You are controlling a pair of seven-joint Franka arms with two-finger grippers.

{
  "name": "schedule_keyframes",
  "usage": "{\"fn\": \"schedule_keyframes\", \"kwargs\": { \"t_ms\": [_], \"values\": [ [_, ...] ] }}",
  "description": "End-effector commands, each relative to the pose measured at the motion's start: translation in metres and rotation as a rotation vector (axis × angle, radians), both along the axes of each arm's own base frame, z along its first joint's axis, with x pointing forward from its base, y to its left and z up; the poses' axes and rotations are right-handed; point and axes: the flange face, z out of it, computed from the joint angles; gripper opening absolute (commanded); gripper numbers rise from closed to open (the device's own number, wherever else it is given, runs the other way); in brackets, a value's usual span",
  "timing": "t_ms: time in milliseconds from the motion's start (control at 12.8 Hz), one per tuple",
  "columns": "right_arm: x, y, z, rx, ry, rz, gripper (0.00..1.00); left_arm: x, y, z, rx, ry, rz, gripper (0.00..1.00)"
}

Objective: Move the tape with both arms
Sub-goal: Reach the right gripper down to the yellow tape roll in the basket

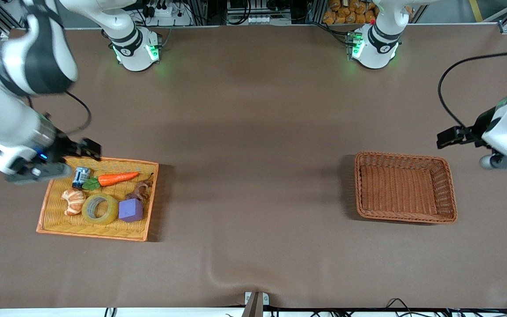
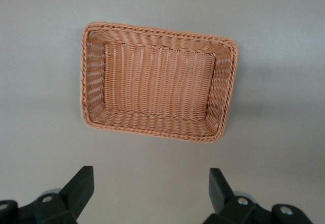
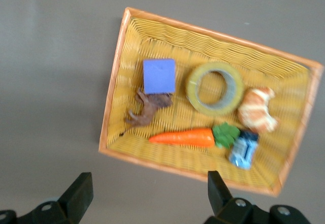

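Right gripper (image 3: 147, 191) hovers over the yellow tray's (image 1: 51, 200) edge, jaws apart, empty, staged for pickup. Tape (image 1: 100, 208) lies flat in the tray, croissant (image 1: 74, 201) at its 9 o'clock, purple cube (image 1: 130, 210) at 3. Left gripper (image 2: 151, 188) moves, jaws apart, beside the brown basket (image 1: 405, 218).

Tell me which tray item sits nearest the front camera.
The tape, lying flat between the croissant and purple cube; its edge sits lowest in the front view.

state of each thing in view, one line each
tape: flat in yellow tray, untouched
carrot: lying in the tray
cube: in the tray, beside tape
brown basket: empty
right gripper: open, over the tray's edge
left gripper: open, beside brown basket
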Motion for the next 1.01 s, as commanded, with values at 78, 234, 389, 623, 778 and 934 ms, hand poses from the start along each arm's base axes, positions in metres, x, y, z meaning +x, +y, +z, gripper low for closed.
{"fn": "schedule_keyframes", "kwargs": {
  "t_ms": [78, 234, 389, 623, 778, 934],
  "values": [
    [0.038, -0.026, -0.093, -0.007, -0.003, 0.186, 1.00, 0.007, -0.027, -0.009, -0.028, -0.005, -0.041, 1.00],
    [0.051, -0.048, -0.133, 0.038, -0.031, 0.286, 1.00, -0.002, -0.038, 0.011, -0.034, -0.030, -0.048, 1.00],
    [0.055, -0.062, -0.170, 0.093, -0.017, 0.331, 1.00, -0.006, -0.055, 0.016, -0.025, -0.036, -0.051, 1.00],
    [0.058, -0.070, -0.218, 0.090, 0.003, 0.358, 1.00, -0.005, -0.054, 0.017, -0.022, -0.040, -0.033, 1.00],
    [0.057, -0.072, -0.228, 0.091, 0.016, 0.361, 1.00, -0.005, -0.053, 0.017, -0.023, -0.039, -0.031, 1.00],
    [0.056, -0.073, -0.238, 0.094, 0.028, 0.395, 0.73, -0.005, -0.052, 0.015, -0.029, -0.036, -0.029, 1.00]
  ]
}}
